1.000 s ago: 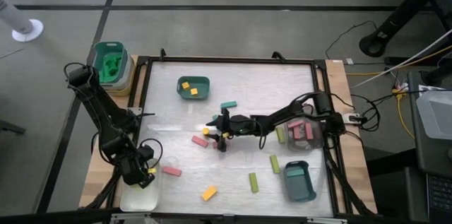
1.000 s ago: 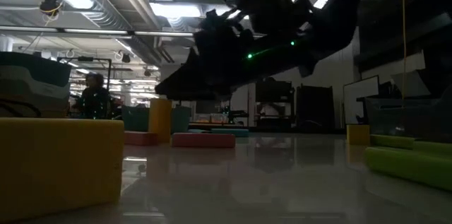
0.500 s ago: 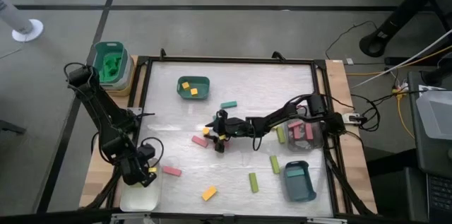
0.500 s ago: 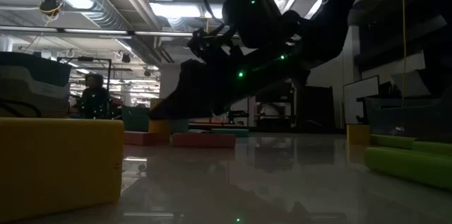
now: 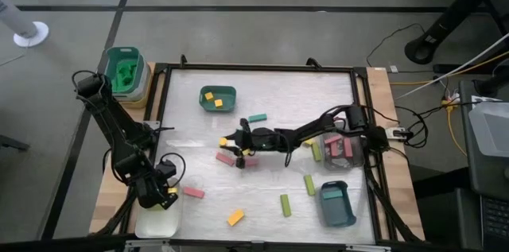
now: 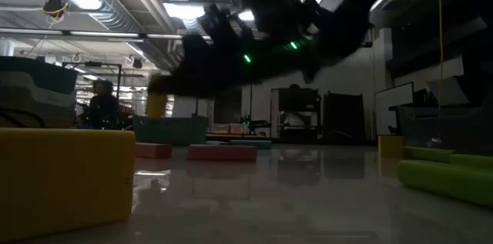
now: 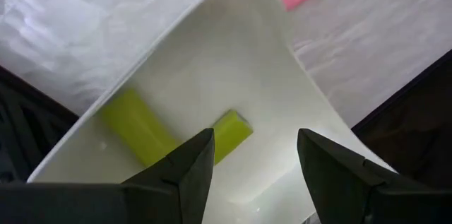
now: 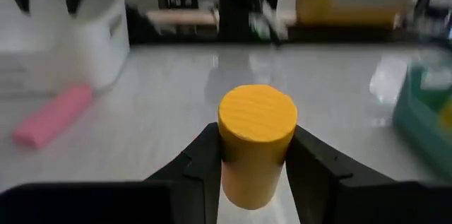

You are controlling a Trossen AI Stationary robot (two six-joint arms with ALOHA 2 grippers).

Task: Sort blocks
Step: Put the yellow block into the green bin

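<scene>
My right gripper (image 5: 236, 142) is out over the middle of the table, shut on a yellow-orange round block (image 8: 256, 139), which the low view shows lifted off the table (image 6: 158, 104). Loose blocks lie flat around it: pink (image 5: 226, 158), (image 5: 193, 192), teal (image 5: 257, 118), lime (image 5: 310, 184), (image 5: 285, 204) and yellow-orange (image 5: 235, 218). My left gripper (image 7: 254, 146) hangs open over the white tray (image 7: 233, 47) at the near left corner. Two lime blocks (image 7: 138, 132), (image 7: 229, 132) lie in that tray. My right gripper pinches the yellow-orange block by its curved side (image 8: 233, 171) between the two fingers (image 8: 201, 157), one on each side. The fingers reach in from the table's right, slanting slightly down. The block stands upright in the hold, its round top showing, clear of the table.
A teal tray (image 5: 217, 98) with yellow blocks stands at the far middle. A clear tray (image 5: 340, 150) with pink blocks and another teal tray (image 5: 336, 203) stand on the right. A green tub (image 5: 123, 69) sits off the far left corner. A big yellow block (image 6: 65, 178) lies nearest the low camera.
My right gripper has shut on the yellow-orange block, which stood upright on the table, and has lifted it clear. It has carried the block a little toward the table's left and far edges. The block stays upright.
</scene>
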